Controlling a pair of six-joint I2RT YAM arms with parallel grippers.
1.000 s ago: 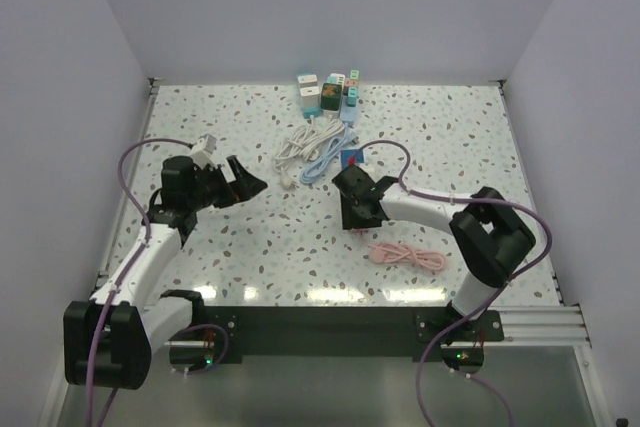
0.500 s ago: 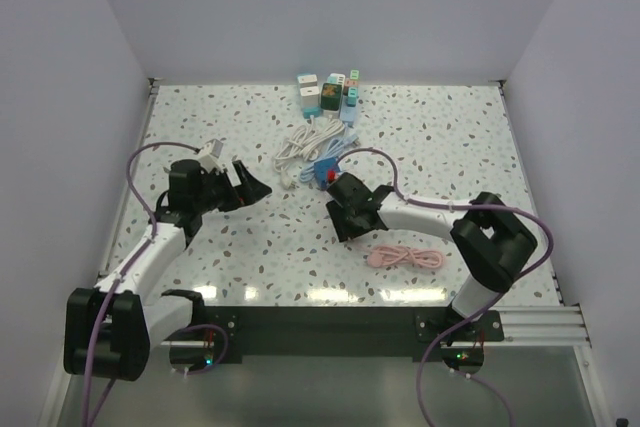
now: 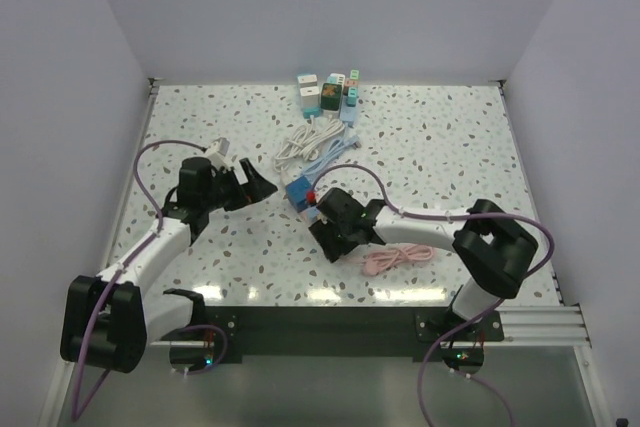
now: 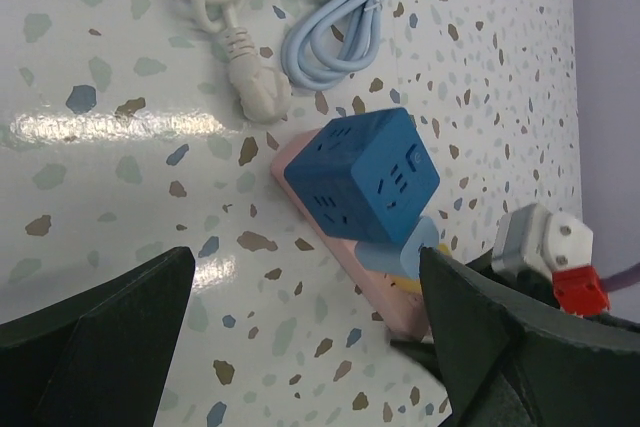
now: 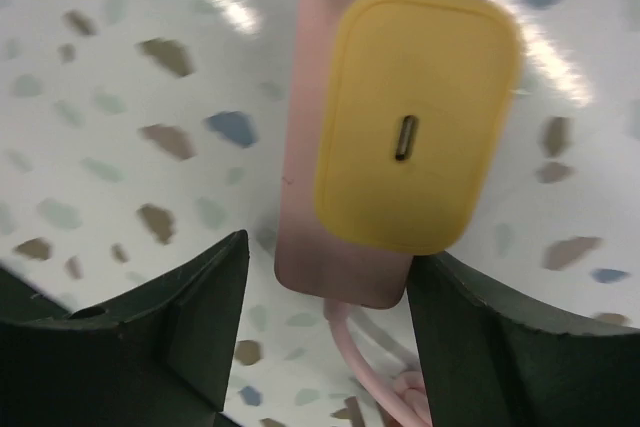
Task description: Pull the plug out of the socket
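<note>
Writing: print on the small boxes point(image 3: 328, 93) at the top centre of the overhead view is too small to read. No legible mark on the plug.

Task item: the yellow plug point(image 5: 415, 117) sits seated in the near end of the pink socket strip point(image 5: 335, 197), at the centre of the right wrist view. Its face is smooth, with rounded corners and one small oval port at mid-face. A pale-blue plug point(image 4: 415, 247) comes next along the strip, then a blue cube adapter point(image 4: 362, 175). The strip lies flat on the worktop point(image 3: 450, 147), centre-left in the overhead view.

Right pincer point(image 5: 328, 252): the fingers point(image 5: 180, 327) straddle the strip's cable end, parted a little wider than the strip. A sliver of worktop shows on the left-hand side, so it is not clamped.

Left pincer point(image 4: 305, 277): spread wide and holding nothing, just left of the strip.

Change over the last second: the right pincer, strip and cube now sit further left and lower in the overhead view. The left pincer has edged right. The pink cable point(image 3: 400, 259) lies slightly further left.

Also present, above the cube in the left wrist view: a white cable point(image 4: 240, 7) and a pale-blue cable point(image 4: 340, 32).
</note>
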